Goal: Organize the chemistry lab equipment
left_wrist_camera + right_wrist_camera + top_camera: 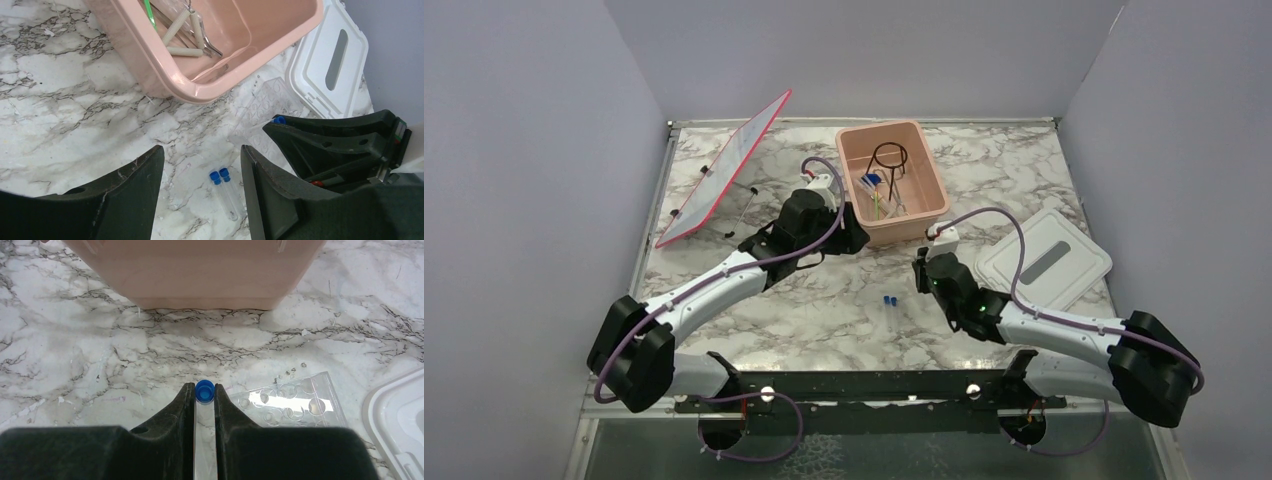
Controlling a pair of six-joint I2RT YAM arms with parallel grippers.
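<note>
Two clear tubes with blue caps [225,189] lie side by side on the marble, also seen from above [889,303]. My left gripper [201,150] hangs open above them, beside the pink tub [929,170]. My right gripper [204,387] is shut on another blue-capped tube [204,391], which points toward the tub's near wall. From the left wrist that tube's cap [278,120] shows at the right gripper's tip. Inside the tub lie a black wire ring stand [890,155], a green-yellow stick [148,11], pipettes [175,27] and tweezers [210,46].
A clear plastic rack [287,402] with round holes lies just right of my right gripper. The white lid [1044,260] rests on the table to the right. A flat red-edged panel [724,170] leans at the back left. Grey walls close in the table.
</note>
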